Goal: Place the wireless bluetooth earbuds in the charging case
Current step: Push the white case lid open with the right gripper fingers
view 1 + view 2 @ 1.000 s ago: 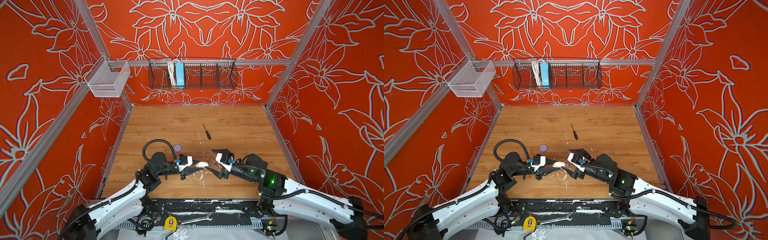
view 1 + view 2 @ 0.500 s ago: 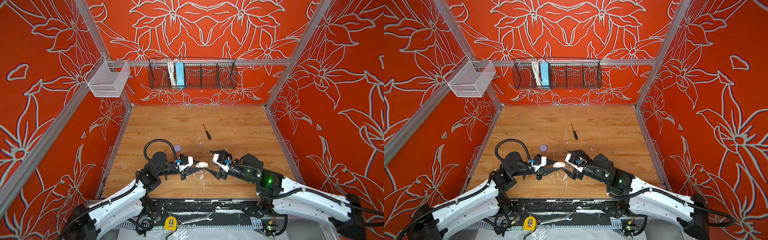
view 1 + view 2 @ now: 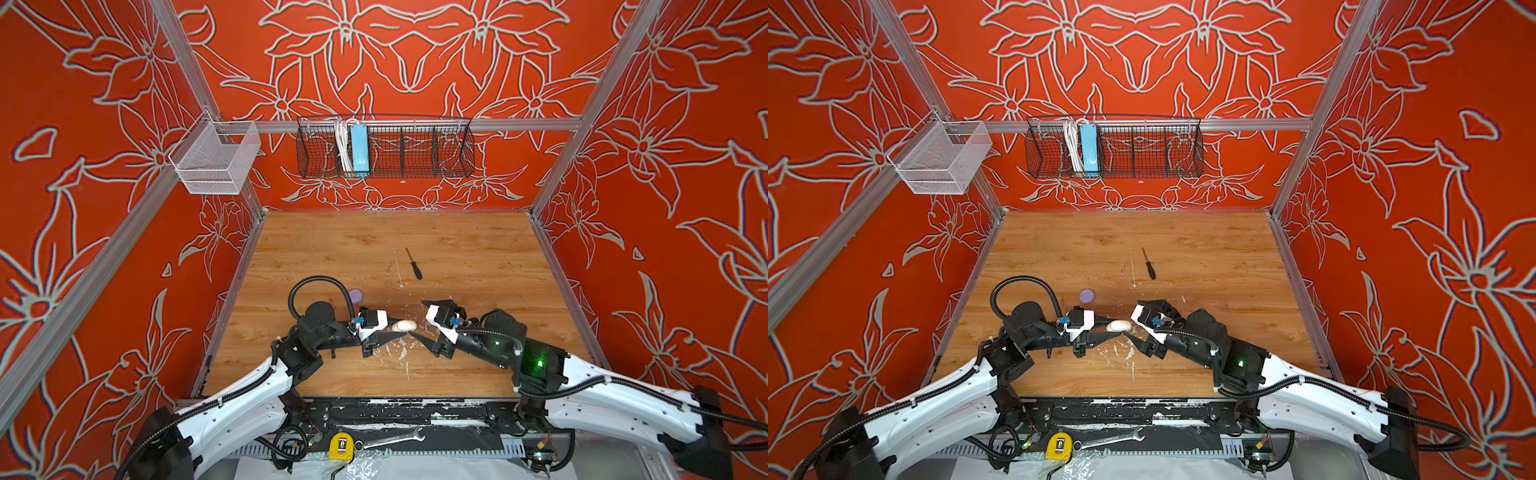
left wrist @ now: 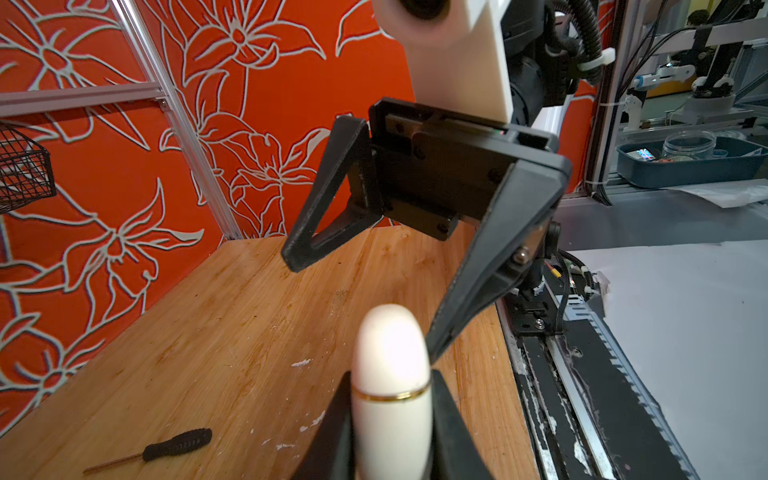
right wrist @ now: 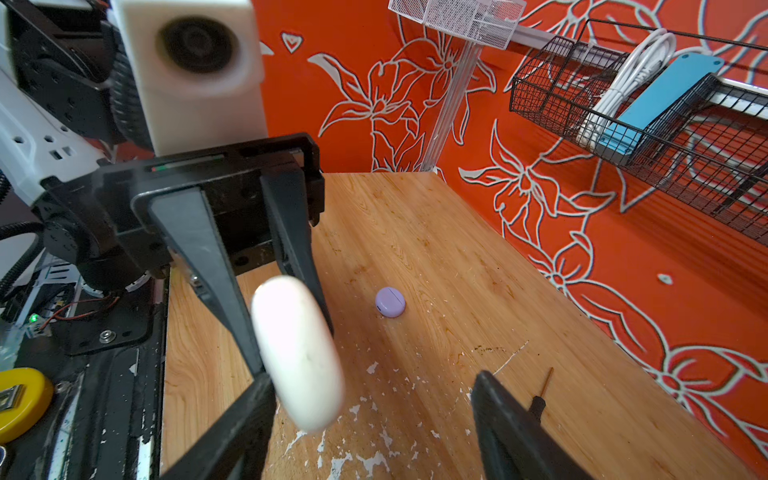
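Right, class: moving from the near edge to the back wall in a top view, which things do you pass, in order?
yellow tape measure → cream-white case → lavender case → screwdriver → black wire basket

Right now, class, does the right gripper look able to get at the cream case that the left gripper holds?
Probably yes. The right gripper has its jaws open, facing the free end of the cream case, and nothing lies between them. The left gripper is shut on the other end.

Top views look down; close wrist views face each other, sharing the cream case point(image 4: 390, 395).
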`<state>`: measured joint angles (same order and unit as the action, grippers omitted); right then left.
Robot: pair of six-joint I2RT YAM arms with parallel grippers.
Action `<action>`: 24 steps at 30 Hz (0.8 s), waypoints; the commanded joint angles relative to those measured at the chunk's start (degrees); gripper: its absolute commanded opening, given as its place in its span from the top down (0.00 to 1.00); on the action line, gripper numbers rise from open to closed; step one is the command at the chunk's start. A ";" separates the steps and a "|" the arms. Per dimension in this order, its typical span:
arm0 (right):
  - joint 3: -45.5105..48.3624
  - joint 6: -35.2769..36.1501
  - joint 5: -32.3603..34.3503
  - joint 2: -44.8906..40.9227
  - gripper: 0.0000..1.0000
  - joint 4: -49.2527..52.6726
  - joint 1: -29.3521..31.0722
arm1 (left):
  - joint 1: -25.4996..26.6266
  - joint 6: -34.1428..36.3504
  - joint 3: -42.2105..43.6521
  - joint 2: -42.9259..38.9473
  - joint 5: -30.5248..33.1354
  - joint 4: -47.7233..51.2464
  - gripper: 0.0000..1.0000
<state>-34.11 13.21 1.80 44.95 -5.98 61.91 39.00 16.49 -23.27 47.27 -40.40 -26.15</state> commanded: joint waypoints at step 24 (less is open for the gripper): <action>0.97 1.93 -12.19 -5.78 0.22 -1.32 -0.83 | 1.60 -0.26 -4.72 3.08 1.19 5.16 1.00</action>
<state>-33.98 13.58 -3.36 39.59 -6.70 61.08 40.47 16.40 -26.92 49.82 -40.95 -21.85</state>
